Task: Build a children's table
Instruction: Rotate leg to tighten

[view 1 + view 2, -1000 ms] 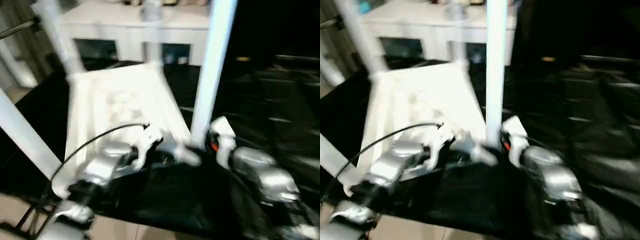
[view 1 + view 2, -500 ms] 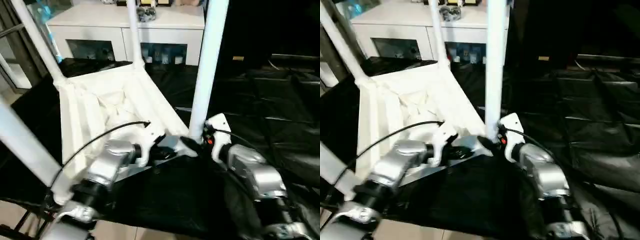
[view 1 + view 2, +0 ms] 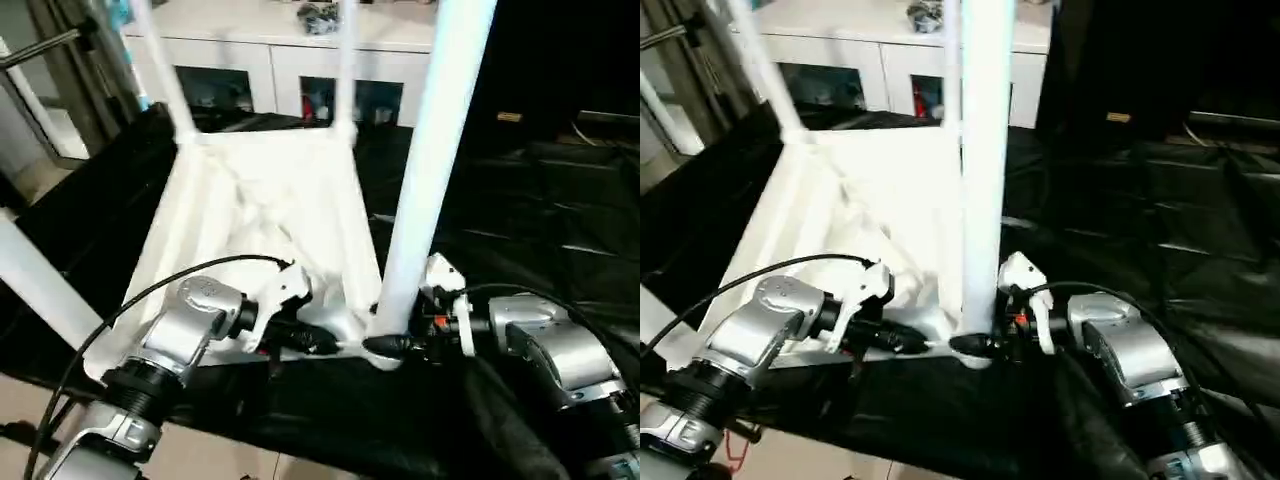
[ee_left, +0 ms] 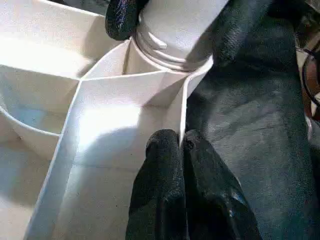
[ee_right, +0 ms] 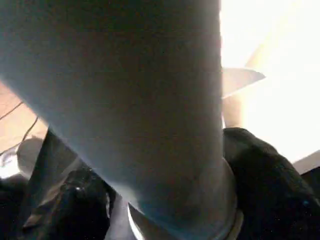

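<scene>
Nearest to me, my left hand (image 4: 181,145) is pinched shut on the thin rim wall of the upturned tabletop (image 3: 265,215), right beside the near corner socket (image 4: 165,75); I judge that grip is there to pin the top so it cannot slide or twist while the leg is worked. Just across that corner my right hand (image 3: 392,346) has its two black fingers (image 4: 120,17) set around the base of the near leg (image 3: 430,160), one on each side of the threaded collar where the leg enters the socket. The fingers stand wide enough to take the tube between them and look closed on it, so I read this as seating or turning the leg home. The leg stands upright and close to plumb from here. The tabletop lies ribbed side up on the black cloth over the table (image 3: 520,230), which keeps the sockets facing me. Further back, two more legs (image 3: 165,70) rise from the far corners, and a fourth leg (image 3: 40,285) slants up at my left edge. Beyond them stands a white cabinet (image 3: 270,60) with glass doors, well apart from the work.
</scene>
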